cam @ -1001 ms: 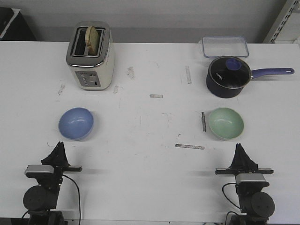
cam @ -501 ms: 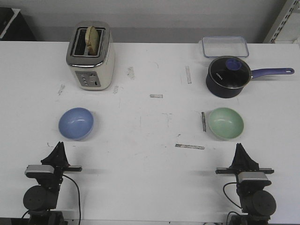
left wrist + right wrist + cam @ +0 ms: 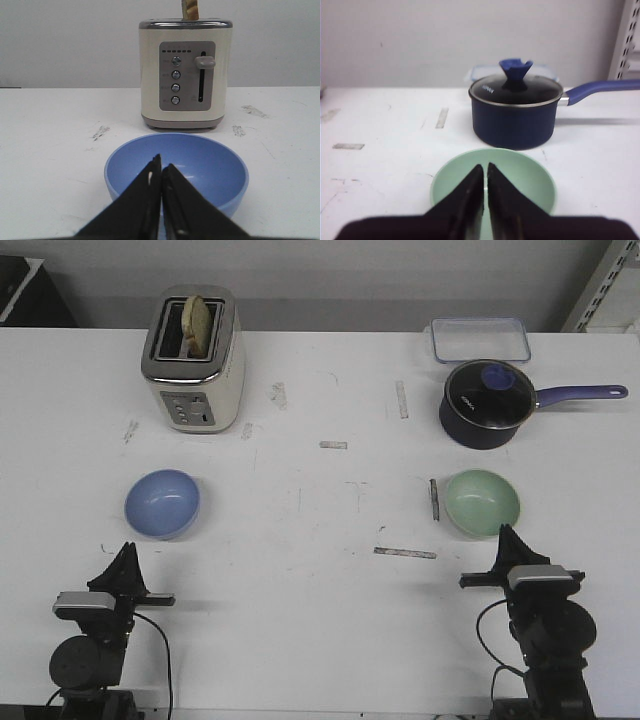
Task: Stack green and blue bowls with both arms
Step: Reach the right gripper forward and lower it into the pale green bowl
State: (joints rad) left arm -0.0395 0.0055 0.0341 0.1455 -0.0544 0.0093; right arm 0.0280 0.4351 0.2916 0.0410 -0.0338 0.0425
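The pale blue bowl (image 3: 162, 504) sits upright on the white table at the left; it also shows in the left wrist view (image 3: 200, 165). The pale green bowl (image 3: 482, 503) sits upright at the right; it also shows in the right wrist view (image 3: 520, 175). My left gripper (image 3: 126, 552) is shut and empty, just on the near side of the blue bowl, and shows in the left wrist view (image 3: 161, 165). My right gripper (image 3: 507, 532) is shut and empty, its tip close to the green bowl's near rim, and shows in the right wrist view (image 3: 484, 170).
A cream toaster (image 3: 193, 358) with bread in it stands at the back left. A dark blue saucepan (image 3: 488, 403) with a lid and long handle stands behind the green bowl. A clear lidded box (image 3: 480, 338) lies behind it. Tape strips (image 3: 405, 553) lie on the table.
My right arm has risen and moved forward, bringing its gripper tip nearer the green bowl. The left arm and both bowls have not moved.
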